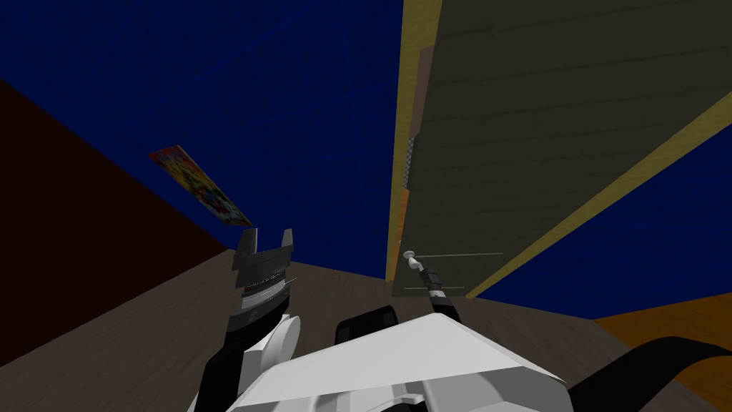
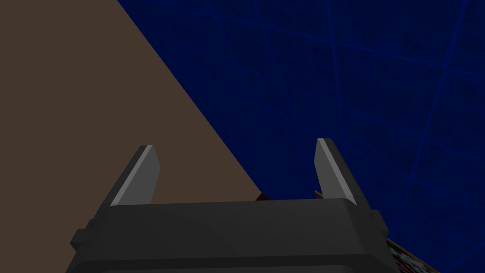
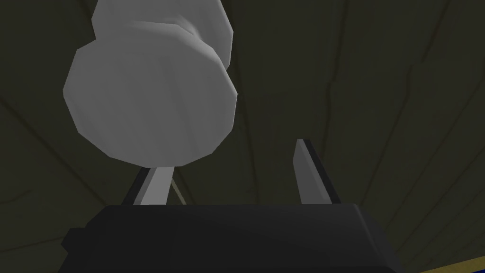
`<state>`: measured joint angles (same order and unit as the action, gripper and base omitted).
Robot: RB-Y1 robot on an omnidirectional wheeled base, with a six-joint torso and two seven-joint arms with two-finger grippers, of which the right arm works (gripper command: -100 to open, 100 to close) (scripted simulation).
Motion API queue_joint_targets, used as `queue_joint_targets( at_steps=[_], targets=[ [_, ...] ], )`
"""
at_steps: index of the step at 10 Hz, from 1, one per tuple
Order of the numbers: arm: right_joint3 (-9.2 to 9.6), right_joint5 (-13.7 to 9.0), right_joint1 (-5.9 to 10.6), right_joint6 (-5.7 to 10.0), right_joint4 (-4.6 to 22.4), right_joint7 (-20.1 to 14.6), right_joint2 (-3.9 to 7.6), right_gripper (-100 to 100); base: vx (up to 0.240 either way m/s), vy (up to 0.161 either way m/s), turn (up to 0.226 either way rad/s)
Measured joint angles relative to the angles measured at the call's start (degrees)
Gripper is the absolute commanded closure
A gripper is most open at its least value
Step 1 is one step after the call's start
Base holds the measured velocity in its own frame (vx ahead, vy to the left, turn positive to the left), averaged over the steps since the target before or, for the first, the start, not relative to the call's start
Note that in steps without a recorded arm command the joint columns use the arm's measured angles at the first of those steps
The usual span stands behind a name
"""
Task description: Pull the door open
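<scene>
The door (image 1: 515, 143) is a dark olive plank panel in a yellow frame (image 1: 400, 143), ahead and to my right. Its pale round knob (image 1: 409, 254) sits low on the panel, close to the frame's left post. My right gripper (image 1: 418, 265) reaches up to the knob. In the right wrist view the knob (image 3: 151, 95) looms large and covers the tip of one finger (image 3: 154, 185). The other finger (image 3: 310, 175) stands free, so the right gripper (image 3: 232, 161) is open and the knob lies off to one side. My left gripper (image 1: 266, 239) (image 2: 234, 147) is raised to the left, open and holding nothing.
A dark blue wall (image 1: 286, 107) runs left of the door, with a colourful picture (image 1: 200, 186) hanging on it. A dark red-brown wall (image 1: 71, 236) closes the left side. The wood floor (image 1: 143, 322) lies below, and an orange surface (image 1: 672, 315) shows at the right.
</scene>
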<state>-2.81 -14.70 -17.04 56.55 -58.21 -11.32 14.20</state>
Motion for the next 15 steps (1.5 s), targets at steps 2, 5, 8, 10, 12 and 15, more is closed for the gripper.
queue_joint_targets(
  at_steps=[2, 5, 8, 10, 12, 15],
  targets=[
    [0.56, -1.2, -0.25, -0.22, -0.3, -1.2, 0.42, 100, -0.033, -0.017, 0.054],
    [2.01, -3.2, -0.49, -0.44, -0.8, -3.2, 0.48, 100, -0.032, -0.009, 0.032],
    [2.74, -4.1, -0.56, 0.01, -0.1, -4.6, 0.49, 100, -0.009, -0.002, -0.004],
    [3.35, -5.4, -0.75, -0.66, -0.8, -6.1, 1.31, 100, -0.024, -0.013, 0.039],
    [3.89, -6.1, -1.22, -1.00, -1.7, -6.6, 0.68, 100, -0.011, -0.014, 0.020],
    [4.03, -6.2, -1.13, -0.95, -1.4, -6.7, 0.63, 100, -0.004, 0.003, 0.017]
  ],
)
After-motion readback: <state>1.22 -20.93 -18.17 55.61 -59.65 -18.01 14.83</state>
